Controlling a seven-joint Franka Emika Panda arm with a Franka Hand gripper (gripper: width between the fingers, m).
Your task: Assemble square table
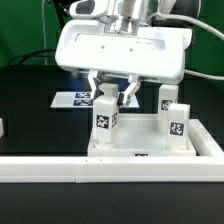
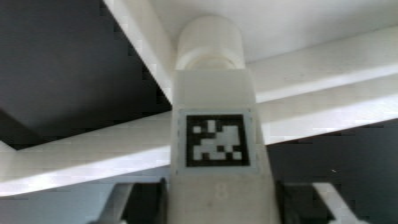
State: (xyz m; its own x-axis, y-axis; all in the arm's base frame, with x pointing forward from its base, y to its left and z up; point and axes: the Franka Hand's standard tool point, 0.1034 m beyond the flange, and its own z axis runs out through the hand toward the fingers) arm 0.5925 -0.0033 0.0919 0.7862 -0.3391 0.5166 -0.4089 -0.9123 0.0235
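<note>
the jaws are closed on a white table leg (image 1: 105, 113), one finger (image 1: 93, 86) on each flank of its upper end, so the gripper (image 1: 110, 92) is grasping that leg and not hanging free. in the wrist view the same leg (image 2: 215, 120) runs straight away from the camera between the two dark fingertips (image 2: 128, 204), its black-and-white tag facing the lens and its rounded far end meeting white surface beyond.

in the exterior view the held leg stands upright with its tag facing forward, its foot down on the square tabletop (image 1: 150, 148) near that slab's corner on the exterior view's left. whether it is seated in a socket or only resting there cannot be told.

two more legs stand upright on the same tabletop toward the exterior view's right: a near leg (image 1: 177, 123) with its tag toward the camera, and a far leg (image 1: 168, 97) just behind it.

the tabletop lies flat on the black table (image 1: 30, 110), with its front edge against a long white rail (image 1: 60, 170) that crosses the foreground. behind the held leg, the marker board (image 1: 68, 98) lies flat on the black surface, partly hidden by the gripper body.
</note>
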